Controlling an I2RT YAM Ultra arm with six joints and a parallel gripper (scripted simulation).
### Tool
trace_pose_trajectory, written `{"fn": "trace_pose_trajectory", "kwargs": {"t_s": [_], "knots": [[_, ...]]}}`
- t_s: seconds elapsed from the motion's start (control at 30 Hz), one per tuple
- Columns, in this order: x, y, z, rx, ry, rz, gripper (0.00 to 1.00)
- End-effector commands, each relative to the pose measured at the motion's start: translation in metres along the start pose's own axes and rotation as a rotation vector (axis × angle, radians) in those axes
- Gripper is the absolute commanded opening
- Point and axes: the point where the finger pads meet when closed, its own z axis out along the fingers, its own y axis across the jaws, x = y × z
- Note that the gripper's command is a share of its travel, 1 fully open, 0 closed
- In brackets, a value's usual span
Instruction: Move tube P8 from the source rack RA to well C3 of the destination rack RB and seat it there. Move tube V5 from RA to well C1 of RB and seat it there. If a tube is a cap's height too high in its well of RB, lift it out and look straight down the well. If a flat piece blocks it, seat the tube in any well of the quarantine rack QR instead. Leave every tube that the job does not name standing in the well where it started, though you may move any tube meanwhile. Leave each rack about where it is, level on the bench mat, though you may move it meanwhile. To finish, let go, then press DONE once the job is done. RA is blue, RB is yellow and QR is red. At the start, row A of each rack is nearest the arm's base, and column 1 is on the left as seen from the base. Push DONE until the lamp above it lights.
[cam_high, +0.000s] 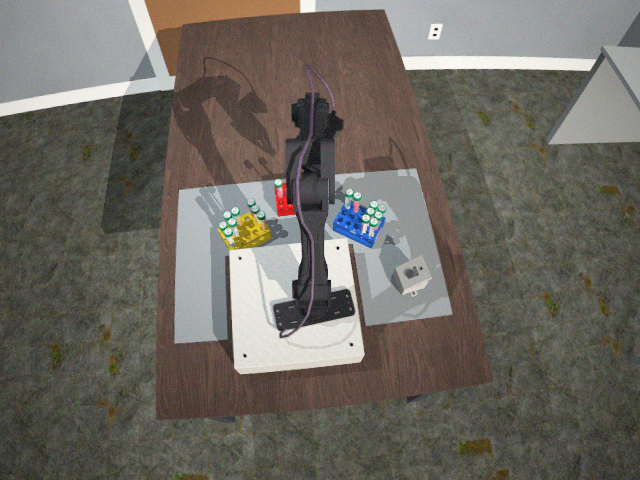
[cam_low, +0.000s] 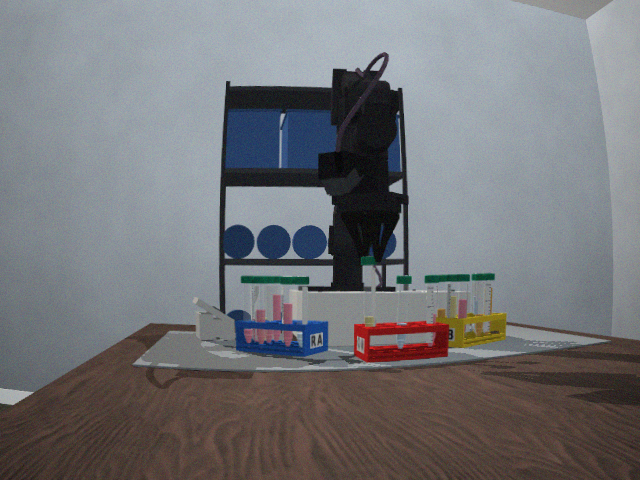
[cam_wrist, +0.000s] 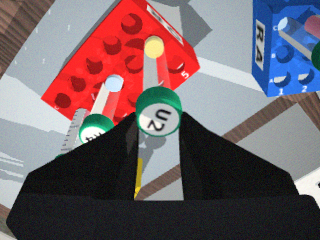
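1. My pincer (cam_low: 373, 258) (cam_wrist: 158, 122) is drawn in narrow on the green cap of a clear tube marked U2 (cam_low: 369, 294) (cam_wrist: 158, 112), yellow at its foot. It hangs upright over the red plastic rack (cam_high: 286, 209) (cam_low: 400, 356) (cam_wrist: 114, 62), its foot about level with the rack's top; I can't tell whether it is fully clear.
2. U2 isn't named in the job, so I judge this a side move: wherever it goes meanwhile, it must end in its starting well.
3. To do it well, I should keep the tube plumb, move it straight up or down, and clear the rims before any sideways travel. If setting it down, I centre the foot first and let go only once it bottoms out.
4. A neighbouring green-capped tube (cam_high: 278, 183) (cam_low: 404, 280) (cam_wrist: 96, 127) stands near; my fingers could knock it.
5. P8 and V5: I can't pick either out among the capped tubes in the blue plastic rack (cam_high: 356, 231) (cam_low: 323, 330) (cam_wrist: 272, 50) or the yellow plastic rack (cam_high: 253, 240) (cam_low: 478, 342) (cam_wrist: 138, 177).
6. Writing: "U2" on the held cap, a "4" on the neighbour's partly hidden cap, "RA" on blue, column 5 on red, 1 and 2 on blue. I see no brand.
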Motion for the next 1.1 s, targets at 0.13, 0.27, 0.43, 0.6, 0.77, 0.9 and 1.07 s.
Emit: {"fn": "trace_pose_trajectory", "kwargs": {"t_s": [0.13, 0.27, 0.43, 0.6, 0.77, 0.9, 1.07], "knots": [[-0.003, 0.005, -0.030, -0.029, -0.043, -0.005, 0.00], [-0.002, 0.006, -0.034, -0.029, -0.043, -0.006, 0.00], [-0.001, 0.007, -0.037, -0.029, -0.043, -0.006, 0.00], [-0.002, 0.005, -0.042, -0.029, -0.043, -0.002, 0.00], [-0.003, 0.004, -0.047, -0.029, -0.043, -0.001, 0.00], [-0.004, 0.002, -0.051, -0.029, -0.043, 0.000, 0.00], [-0.004, 0.000, -0.054, -0.029, -0.044, 0.001, 0.00]]}}
